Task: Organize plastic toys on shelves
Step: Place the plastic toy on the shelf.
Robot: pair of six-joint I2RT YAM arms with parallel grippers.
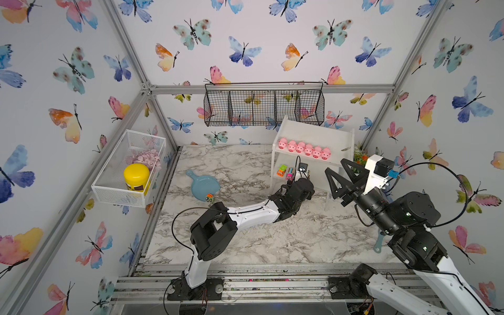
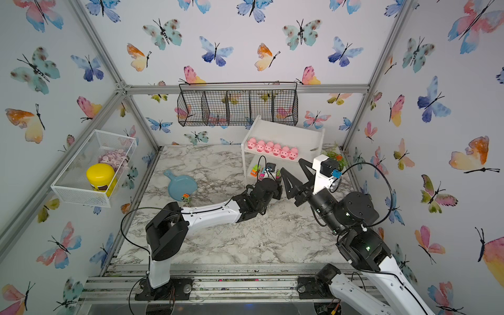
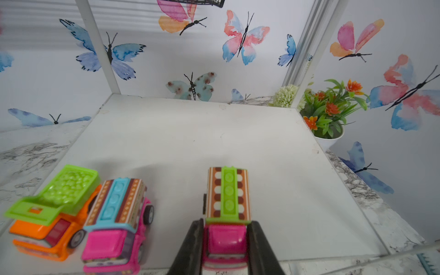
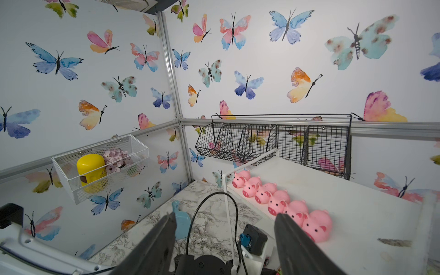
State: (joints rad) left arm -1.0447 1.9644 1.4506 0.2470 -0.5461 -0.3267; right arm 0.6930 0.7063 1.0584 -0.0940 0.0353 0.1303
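Observation:
The white shelves (image 1: pixel 321 136) (image 2: pixel 294 133) stand at the back right of the marble table. Several pink pigs (image 1: pixel 304 148) (image 4: pixel 281 202) line the front of the top board. On the lower board (image 3: pixel 190 138) sit an orange truck with a green bed (image 3: pixel 50 214) and a pink truck with a blue roof (image 3: pixel 116 221). My left gripper (image 3: pixel 226 222) is shut on a pink truck with a green roof (image 3: pixel 227 190), which rests on that board's front edge. My right gripper (image 1: pixel 335 165) (image 4: pixel 226 215) hangs open and empty beside the top board. Another small truck (image 1: pixel 209 197) lies on the table.
A blue pan-shaped dish (image 1: pixel 203 185) lies on the table next to the loose truck. A black wire basket (image 1: pixel 263 107) hangs on the back wall above the shelves. A white mesh basket (image 1: pixel 128 169) with a yellow jar (image 1: pixel 136 177) hangs left. A potted plant (image 3: pixel 328 114) stands to the right of the shelves.

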